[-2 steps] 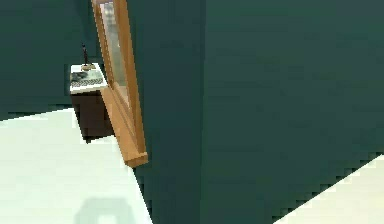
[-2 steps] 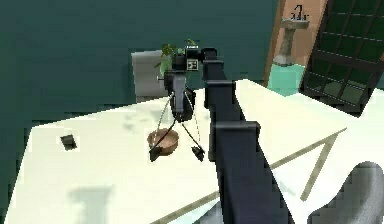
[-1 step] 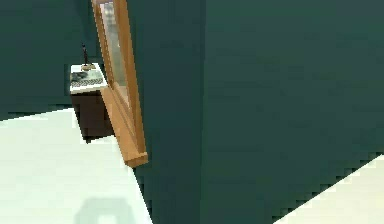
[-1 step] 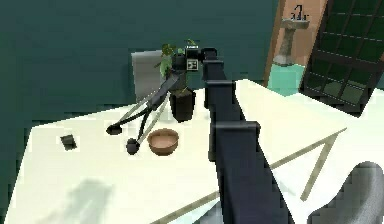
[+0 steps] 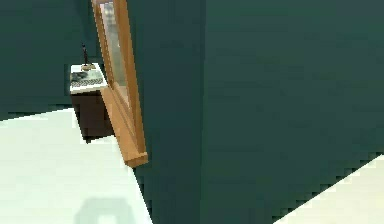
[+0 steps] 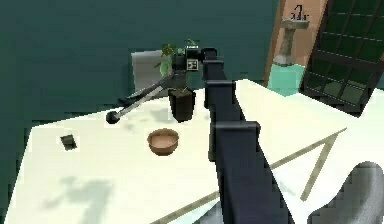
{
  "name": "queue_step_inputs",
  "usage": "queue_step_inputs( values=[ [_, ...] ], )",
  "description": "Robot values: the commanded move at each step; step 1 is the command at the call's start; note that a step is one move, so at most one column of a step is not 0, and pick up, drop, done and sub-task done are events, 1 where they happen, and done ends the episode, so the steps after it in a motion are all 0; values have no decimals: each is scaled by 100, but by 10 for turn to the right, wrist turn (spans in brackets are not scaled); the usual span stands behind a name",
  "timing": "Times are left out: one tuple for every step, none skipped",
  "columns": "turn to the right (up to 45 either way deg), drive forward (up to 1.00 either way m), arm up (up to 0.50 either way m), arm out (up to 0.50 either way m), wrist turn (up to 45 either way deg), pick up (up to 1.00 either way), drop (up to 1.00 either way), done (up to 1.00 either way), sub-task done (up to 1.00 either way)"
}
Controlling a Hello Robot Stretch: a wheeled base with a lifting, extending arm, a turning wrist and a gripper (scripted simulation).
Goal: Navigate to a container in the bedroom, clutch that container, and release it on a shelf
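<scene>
Fingers (image 6: pixel 170 70) are seen at the far end of the dark arm (image 6: pixel 235 140), reaching out to the left of a plant (image 6: pixel 167 56) that is set in a dark pot (image 6: pixel 181 103). Whether the fingers are clenched or released cannot be told. The pot and plant stand on the surface to the right of them, and nothing is seen to be grasped. Contact between the fingers and the plant or pot cannot be made out either.

The pot is stood upright on a cream surface (image 6: pixel 100 170). It is one of two things there that could be taken for the container. The other is a brown bowl (image 6: pixel 163 142), placed just in front of the pot and apart from it.

The grey gripper is stretched out to the left of the pot, with its tip lowered toward the surface. A small dark flat thing (image 6: pixel 68 141) is laid well to the left of the pot. A grey chair (image 6: pixel 147 68) is set behind the pot, and a second grey chair (image 6: pixel 355 195) is placed well apart from it toward the lower right. Far to the right of the pot, a dark-framed glazed door (image 6: pixel 350 50) and a washbasin (image 6: pixel 297 18) are seen.

In the forward view, a dark teal wall (image 5: pixel 270 100) is shown with a wooden frame (image 5: pixel 120 80) hung on it. A dark cabinet (image 5: pixel 92 115) carrying small things is stood on a pale floor (image 5: pixel 50 170).
</scene>
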Motion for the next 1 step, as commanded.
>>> queue_step_inputs(
  values=[
    [0, 0, 0, 0, 450, 0, 0, 0, 0]
  ],
)
